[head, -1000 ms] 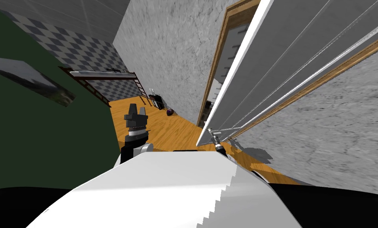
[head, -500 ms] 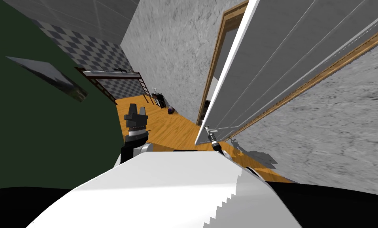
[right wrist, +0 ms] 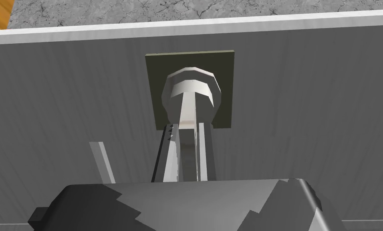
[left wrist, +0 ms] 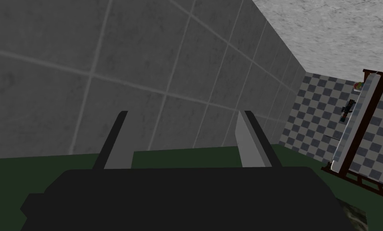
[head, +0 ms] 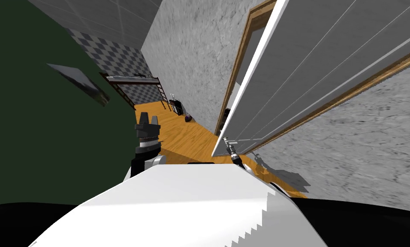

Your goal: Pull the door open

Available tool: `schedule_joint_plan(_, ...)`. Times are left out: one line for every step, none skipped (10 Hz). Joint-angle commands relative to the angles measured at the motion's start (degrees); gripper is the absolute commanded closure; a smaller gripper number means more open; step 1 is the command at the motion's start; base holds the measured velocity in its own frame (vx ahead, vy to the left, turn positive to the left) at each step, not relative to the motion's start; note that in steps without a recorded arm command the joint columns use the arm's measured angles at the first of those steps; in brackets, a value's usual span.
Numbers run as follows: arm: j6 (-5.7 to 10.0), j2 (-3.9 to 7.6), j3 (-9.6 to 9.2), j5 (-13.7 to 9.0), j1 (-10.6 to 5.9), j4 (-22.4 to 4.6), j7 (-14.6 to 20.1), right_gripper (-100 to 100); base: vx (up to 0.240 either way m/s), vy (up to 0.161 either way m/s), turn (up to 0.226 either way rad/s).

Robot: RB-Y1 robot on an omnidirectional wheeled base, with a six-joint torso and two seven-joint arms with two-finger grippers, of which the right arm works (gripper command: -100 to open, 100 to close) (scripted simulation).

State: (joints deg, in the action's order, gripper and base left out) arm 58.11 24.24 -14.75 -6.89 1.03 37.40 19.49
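Pulling the door (head: 311,73) wider is, I judge, the step in hand. It stands partly swung out from its wooden frame (head: 242,60), white free edge toward me, with orange floor (head: 187,137) showing past it. The right claw (right wrist: 186,130) is clamped on the handle (right wrist: 190,94), its two fingers pressing the sides of the pale lever just short of the round hub. That hub sits on an olive square plate (right wrist: 156,80) on the grey door face.

To do this well, the pull should follow the door's arc about its hinges rather than a straight line, so the fingers neither twist nor slide off the lever. The base should probably give way backward so the door's edge does not meet me. A slow, even draw suits so narrow a grip.

The left claw (left wrist: 184,116), fingers apart and holding nothing, is raised beside the dark green wall (head: 49,141), well apart from the door.
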Motion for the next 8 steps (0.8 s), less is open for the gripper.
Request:
schedule_joint_plan(1.58, 0.75, -0.94, 0.1, 0.66, -0.7, 0.9, 100, -0.173, -0.077, 0.159)
schedule_joint_plan(2.64, 1.50, -1.39, 0.0, 1.02, -1.1, 1.5, 100, -0.180, -0.051, 0.130)
schedule_joint_plan(3.15, 1.86, -1.60, 0.0, 1.19, -1.2, 1.7, 100, -0.149, -0.067, 0.088)
schedule_joint_plan(4.09, 2.52, -2.00, -0.1, 1.51, -1.5, 2.2, 100, -0.150, -0.125, 0.111)
schedule_joint_plan(4.50, 2.81, -2.18, -0.1, 1.64, -1.6, 2.5, 100, -0.135, -0.121, 0.091)
schedule_joint_plan(5.18, 3.29, -2.47, -0.1, 1.87, -1.9, 2.8, 100, -0.151, -0.121, 0.069)
schedule_joint_plan(5.42, 3.46, -2.57, -0.1, 1.95, -1.9, 2.9, 100, -0.166, -0.079, 0.040)
schedule_joint_plan(5.26, 2.62, -3.11, 0.3, 1.77, -1.8, 2.8, 100, -0.073, -0.013, 0.014)
